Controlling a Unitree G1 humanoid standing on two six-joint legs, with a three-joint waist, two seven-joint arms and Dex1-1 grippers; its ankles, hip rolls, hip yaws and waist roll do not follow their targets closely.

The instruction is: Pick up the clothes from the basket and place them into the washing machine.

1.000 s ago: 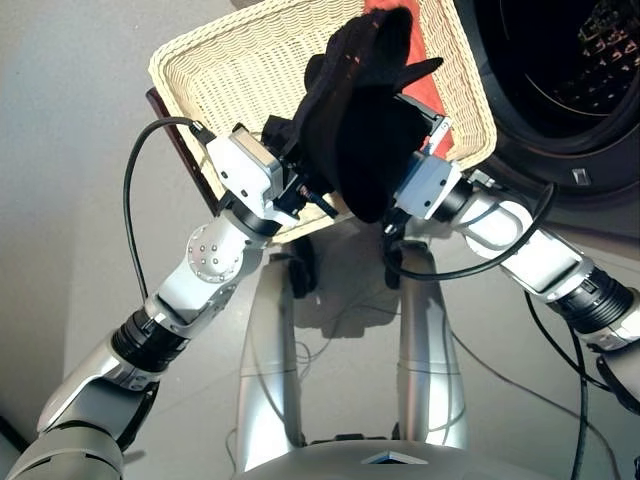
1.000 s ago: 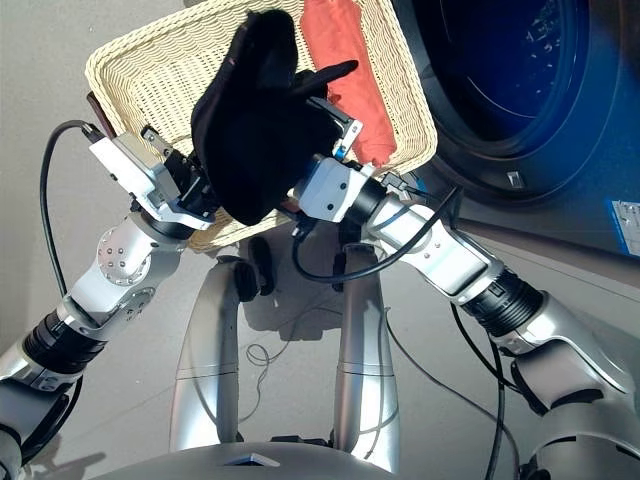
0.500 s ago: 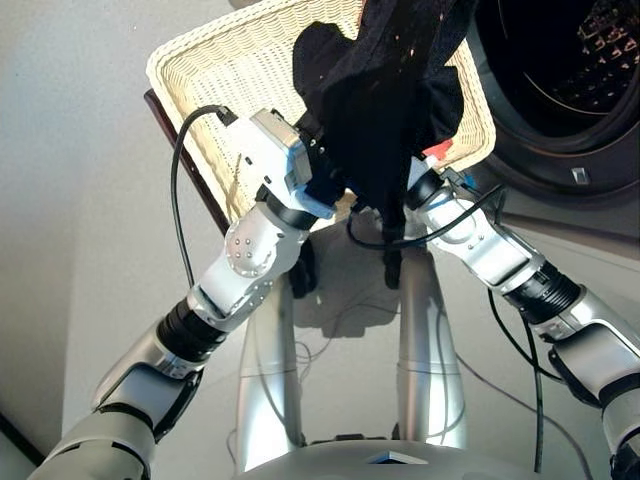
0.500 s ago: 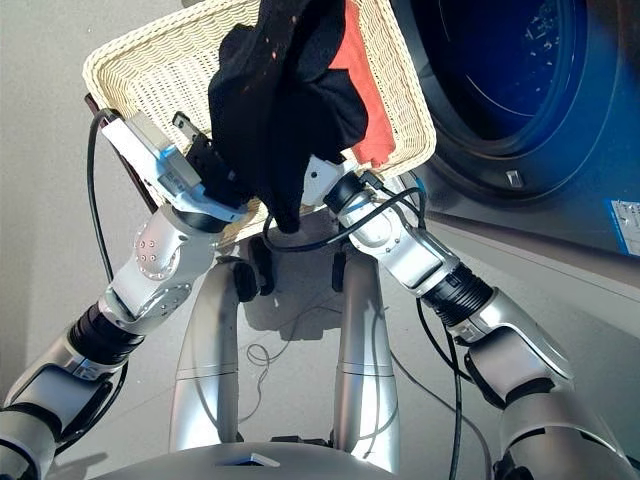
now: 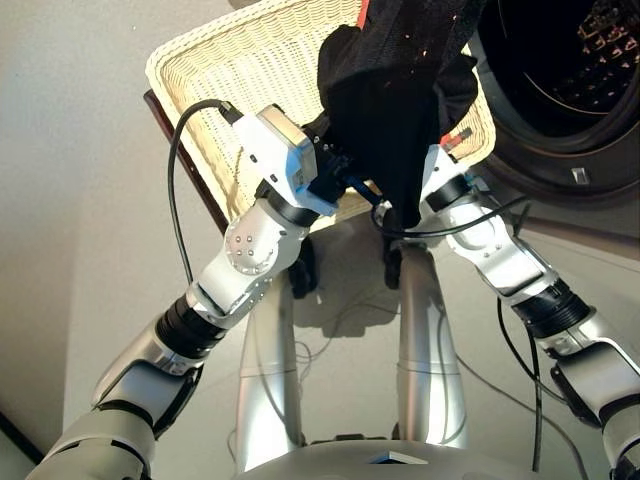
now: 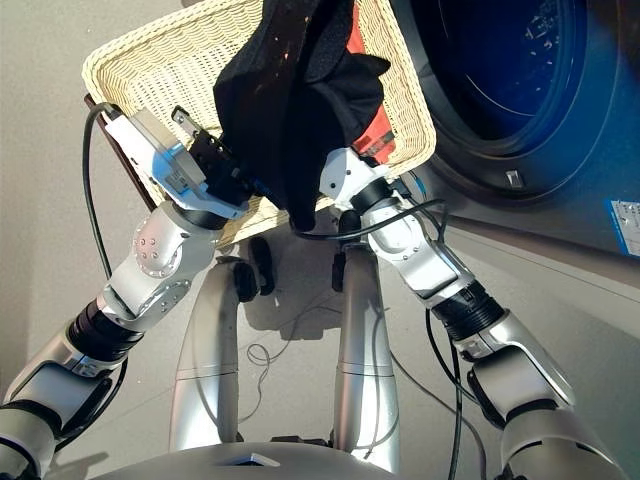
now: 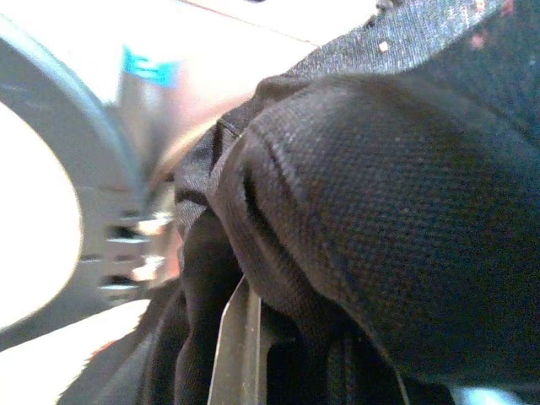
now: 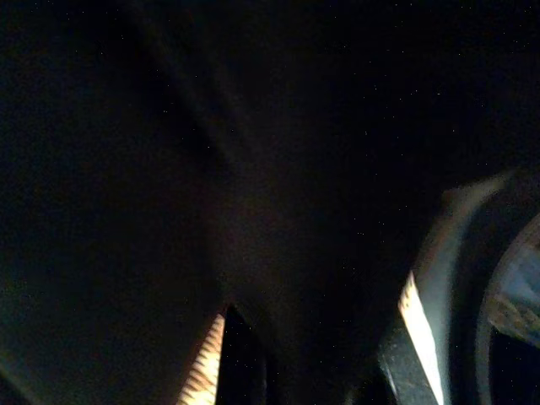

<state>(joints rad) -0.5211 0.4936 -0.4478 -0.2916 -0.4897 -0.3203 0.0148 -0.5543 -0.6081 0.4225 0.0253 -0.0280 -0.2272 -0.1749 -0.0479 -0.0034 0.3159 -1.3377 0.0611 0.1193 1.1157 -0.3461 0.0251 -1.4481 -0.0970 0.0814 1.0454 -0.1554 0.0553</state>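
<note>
A large black garment (image 5: 395, 110) hangs high over the near right corner of the cream wicker basket (image 5: 205, 60), its top running out of the picture. My left gripper (image 5: 338, 183) is shut on its lower left edge. My right gripper is buried under the cloth from the right and carries it; only the wrist (image 5: 445, 185) shows. Black cloth (image 7: 380, 219) fills both wrist views. A coral red garment (image 6: 376, 132) lies in the basket behind the black one. The washing machine (image 6: 500, 90) stands open-mouthed just right of the basket, its dark drum close to the raised cloth.
The basket rests on a dark brown stand (image 5: 185, 150). Black cables (image 5: 180, 180) loop off both forearms. A blue sticker (image 6: 626, 216) marks the washer's front at the right edge. Grey floor (image 5: 70, 250) lies to the left.
Both arms have lifted the black garment a little higher and shifted it slightly right, toward the drum. The right forearm now points steeply up.
</note>
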